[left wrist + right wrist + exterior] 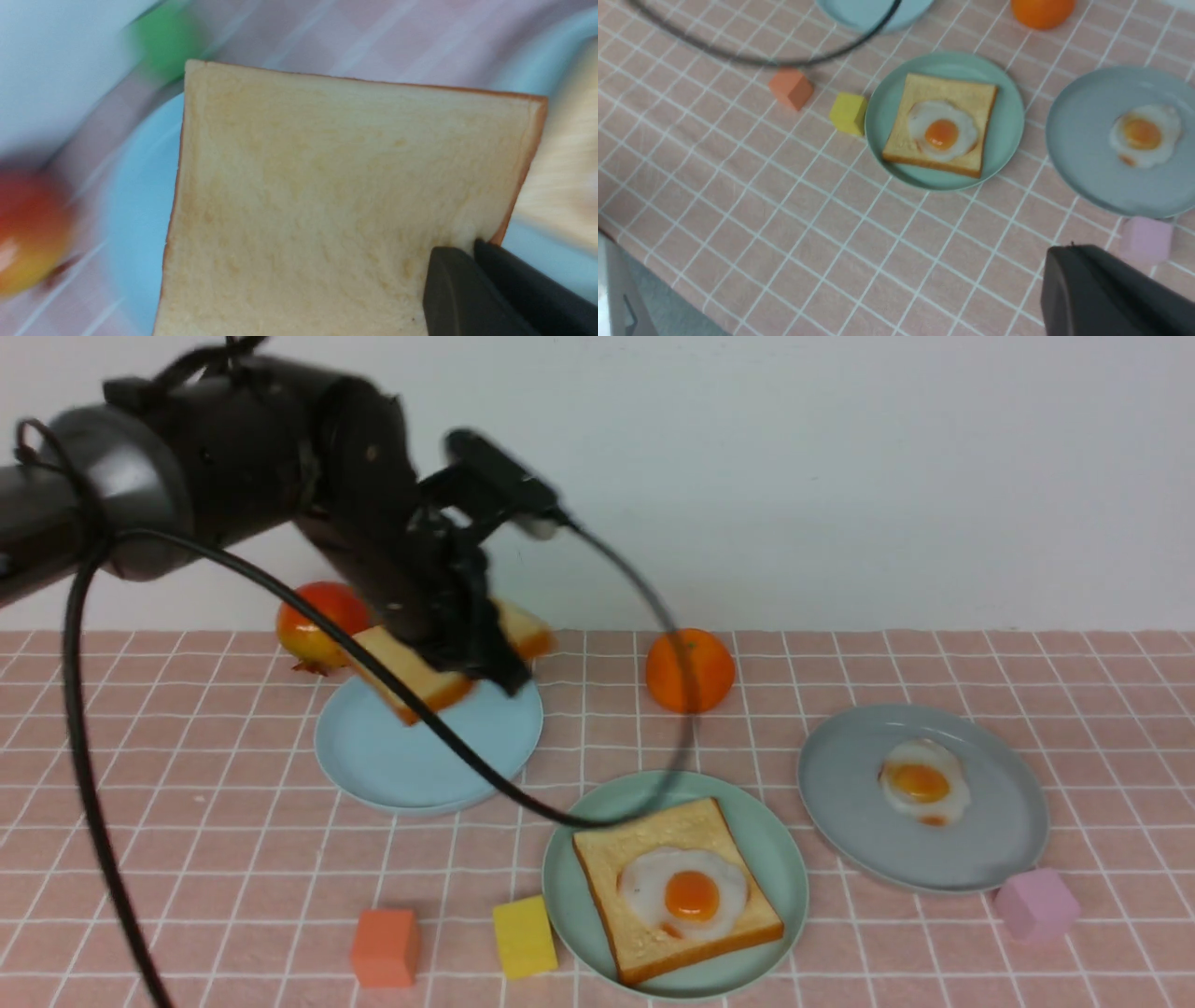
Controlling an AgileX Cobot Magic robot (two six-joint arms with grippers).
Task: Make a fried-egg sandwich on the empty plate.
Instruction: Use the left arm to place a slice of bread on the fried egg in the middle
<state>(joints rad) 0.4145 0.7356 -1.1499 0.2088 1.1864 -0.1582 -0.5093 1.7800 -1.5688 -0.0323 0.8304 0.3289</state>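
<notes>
Pink gridded counter (pixel 233 859) ahead of you: your left hand (pixel 462 653) pinches a toast slice (pixel 327 186) by its corner above the pale blue plate (pixel 401 765). The mint-green plate (pixel 775 859), bearing the bottom slice (pixel 644 859) and fried egg (pixel 686 891), lies to the hand's right, nearer you.

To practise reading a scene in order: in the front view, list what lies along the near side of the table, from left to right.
orange block → yellow block → green plate holding toast and a fried egg → pink block
</notes>
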